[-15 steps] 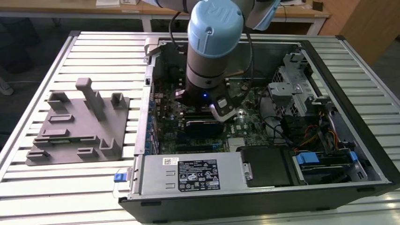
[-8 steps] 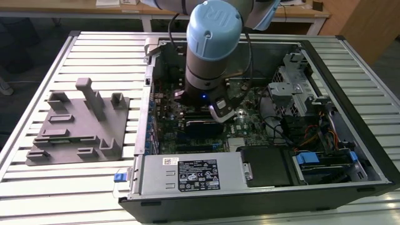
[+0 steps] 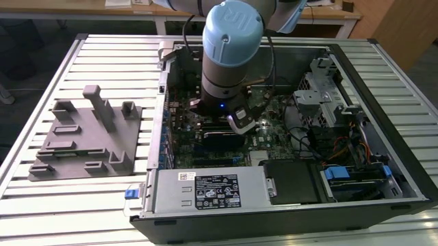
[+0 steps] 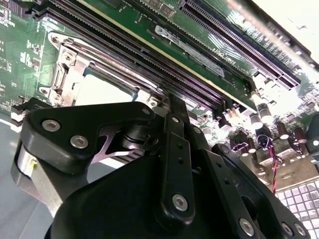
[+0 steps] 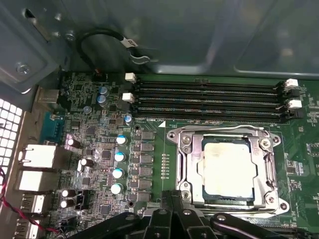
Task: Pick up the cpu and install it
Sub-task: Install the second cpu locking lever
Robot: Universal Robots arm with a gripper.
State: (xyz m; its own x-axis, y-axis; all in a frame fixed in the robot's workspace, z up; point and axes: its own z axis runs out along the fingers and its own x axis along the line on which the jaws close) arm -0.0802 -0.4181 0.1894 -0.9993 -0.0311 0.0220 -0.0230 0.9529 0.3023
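The cpu (image 5: 230, 171) lies seated in the socket frame (image 5: 187, 169) on the motherboard (image 5: 99, 149), beside the memory slots (image 5: 209, 99). The claw (image 5: 174, 219) hangs just beside it; it is shut and holds nothing.

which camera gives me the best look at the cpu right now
The first wrist view: the cpu faces the camera, its whole silvery top visible inside the socket frame. In the second wrist view only a corner of it clears the gripper body. In the exterior view the arm covers that spot.
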